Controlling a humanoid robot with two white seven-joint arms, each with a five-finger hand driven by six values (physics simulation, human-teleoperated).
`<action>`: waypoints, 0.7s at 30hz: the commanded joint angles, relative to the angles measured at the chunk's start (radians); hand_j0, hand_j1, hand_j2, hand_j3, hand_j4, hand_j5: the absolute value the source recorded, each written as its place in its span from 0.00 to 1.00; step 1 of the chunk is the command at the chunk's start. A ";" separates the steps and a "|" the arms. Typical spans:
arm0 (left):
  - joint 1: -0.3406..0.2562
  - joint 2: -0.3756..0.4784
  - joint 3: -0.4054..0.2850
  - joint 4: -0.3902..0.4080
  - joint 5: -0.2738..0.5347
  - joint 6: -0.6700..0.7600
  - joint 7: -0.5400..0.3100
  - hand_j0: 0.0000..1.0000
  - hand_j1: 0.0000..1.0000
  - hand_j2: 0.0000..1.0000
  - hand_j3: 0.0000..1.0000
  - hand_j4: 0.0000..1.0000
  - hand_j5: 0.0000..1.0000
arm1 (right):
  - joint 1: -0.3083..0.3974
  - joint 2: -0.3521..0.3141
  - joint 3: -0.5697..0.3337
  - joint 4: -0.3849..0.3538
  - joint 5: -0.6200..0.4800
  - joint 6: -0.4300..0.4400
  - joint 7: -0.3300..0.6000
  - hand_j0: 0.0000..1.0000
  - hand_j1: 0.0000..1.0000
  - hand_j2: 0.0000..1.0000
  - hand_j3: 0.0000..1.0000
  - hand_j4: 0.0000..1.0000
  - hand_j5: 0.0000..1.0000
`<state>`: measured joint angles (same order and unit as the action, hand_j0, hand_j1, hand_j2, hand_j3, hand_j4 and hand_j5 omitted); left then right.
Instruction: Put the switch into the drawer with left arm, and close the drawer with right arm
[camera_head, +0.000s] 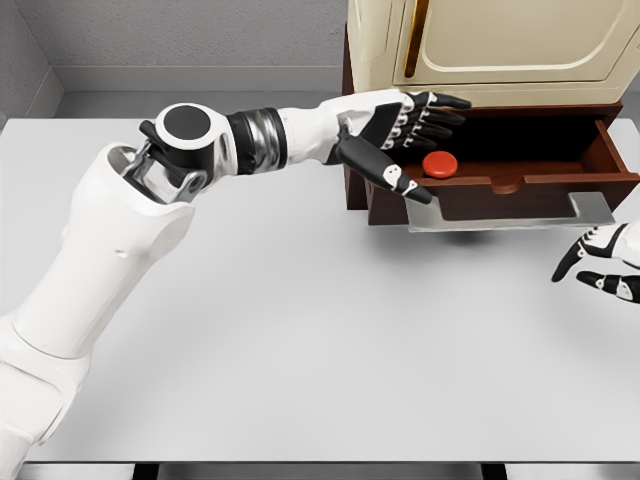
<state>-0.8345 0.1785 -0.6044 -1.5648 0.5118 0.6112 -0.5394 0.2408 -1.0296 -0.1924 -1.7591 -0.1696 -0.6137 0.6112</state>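
The small round red switch (439, 164) lies on the floor of the open dark-brown wooden drawer (520, 185), toward the drawer's left end. The drawer projects from the base of a cream-coloured cabinet (480, 45) standing at the far right of the flat grey counter (300, 330).

The left hand (405, 135) hangs over the left end of the drawer, directly beside and slightly above the switch. Its fingers (440, 112) are spread and extended rightward across the drawer's interior; the thumb (385, 170) points down toward the drawer's front rail. The hand holds nothing, and a clear gap shows between palm and switch. The white left arm reaches across the counter from the lower left, elbow raised, forearm nearly level.

Judged from this layout, the placing step is complete and closing remains. The relation governing that move:
- The drawer's long axis runs left to right; its front rail faces the near side, with a pale metallic handle strip (510, 212) along the lower edge.
- The right hand (600, 262) sits below and in front of the drawer's right end, near the handle strip but apart from it, and is the nearer hand for a push.
- Its fingers appear relaxed and spread, gripping nothing.

The left hand is likely to need withdrawal from the drawer first; otherwise the closing front could trap its fingers.
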 joint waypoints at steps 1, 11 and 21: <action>0.000 -0.005 0.000 0.008 0.005 0.000 -0.001 0.98 0.98 0.98 0.98 0.98 0.98 | 0.000 -0.001 0.007 0.000 -0.007 0.003 0.000 0.50 0.50 0.50 0.50 0.50 0.50; 0.002 0.002 -0.002 -0.006 0.025 0.000 -0.045 1.00 1.00 1.00 1.00 1.00 1.00 | -0.005 -0.001 0.007 0.000 -0.007 0.003 0.000 0.50 0.50 0.50 0.50 0.50 0.50; 0.012 0.026 -0.002 0.005 0.025 0.000 -0.045 1.00 1.00 1.00 1.00 1.00 1.00 | -0.003 -0.001 0.010 0.000 -0.005 0.003 0.000 0.50 0.50 0.50 0.50 0.50 0.50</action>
<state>-0.8207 0.1983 -0.6030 -1.5632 0.5523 0.6098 -0.5842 0.2378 -1.0296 -0.1834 -1.7591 -0.1675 -0.6137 0.6112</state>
